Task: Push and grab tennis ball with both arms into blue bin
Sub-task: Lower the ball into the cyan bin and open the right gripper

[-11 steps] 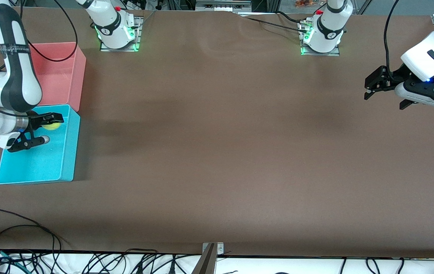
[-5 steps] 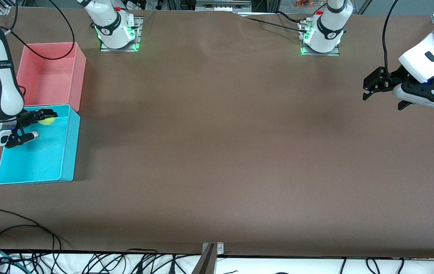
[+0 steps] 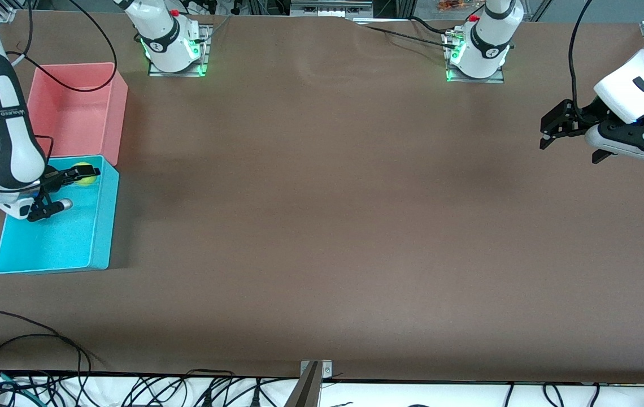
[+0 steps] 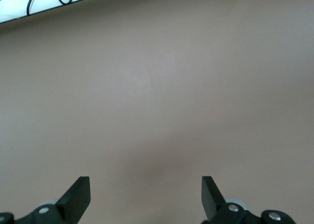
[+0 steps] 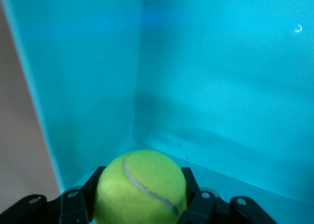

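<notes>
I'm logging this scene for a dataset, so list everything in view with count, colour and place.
tennis ball: 1, yellow-green, between the right gripper's fingers, inside the blue bin near a corner.
blue bin: 1, cyan-blue, at the right arm's end of the table, nearer the front camera than the pink bin.
pink bin: 1, pink, right beside the blue bin.
table: 1, brown.
cables: several, black, along the table's near edge.
right gripper: 1, black, shut on the tennis ball in the blue bin.
left gripper: 1, black, open, waiting over bare table at the left arm's end.
</notes>
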`<state>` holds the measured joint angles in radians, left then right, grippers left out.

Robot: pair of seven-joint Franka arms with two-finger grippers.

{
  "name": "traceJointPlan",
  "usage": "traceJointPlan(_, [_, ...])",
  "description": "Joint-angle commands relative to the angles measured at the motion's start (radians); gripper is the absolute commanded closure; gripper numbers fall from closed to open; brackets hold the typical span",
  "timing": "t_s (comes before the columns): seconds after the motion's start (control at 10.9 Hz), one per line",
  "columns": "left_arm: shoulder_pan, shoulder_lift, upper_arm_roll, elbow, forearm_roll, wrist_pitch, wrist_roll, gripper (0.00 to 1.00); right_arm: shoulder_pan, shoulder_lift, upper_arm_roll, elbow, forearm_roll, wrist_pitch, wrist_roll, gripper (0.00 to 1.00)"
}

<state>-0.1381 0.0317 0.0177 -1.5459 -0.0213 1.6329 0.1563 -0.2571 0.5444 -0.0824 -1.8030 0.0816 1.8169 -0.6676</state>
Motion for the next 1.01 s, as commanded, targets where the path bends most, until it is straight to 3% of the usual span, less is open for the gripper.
traceJointPlan(0.0, [0.006, 0.002, -0.001, 0.021, -0.019, -0.022, -0.006, 0.00, -0.022, 0.037, 0.009, 0.056, 0.023, -0.028, -0.046, 0.34])
traceJointPlan(0.09, [0.006, 0.002, -0.001, 0.021, -0.019, -0.022, -0.007, 0.00, -0.024, 0.040, 0.009, 0.059, 0.023, -0.027, -0.046, 0.29])
traceJointPlan(0.27, [0.005, 0.002, -0.001, 0.020, -0.019, -0.022, -0.011, 0.00, -0.022, 0.040, 0.009, 0.065, 0.023, -0.025, -0.046, 0.10])
traceJointPlan(0.92, [0.006, 0.002, -0.001, 0.021, -0.019, -0.024, -0.009, 0.00, -0.010, 0.023, 0.015, 0.143, 0.021, -0.039, -0.027, 0.00])
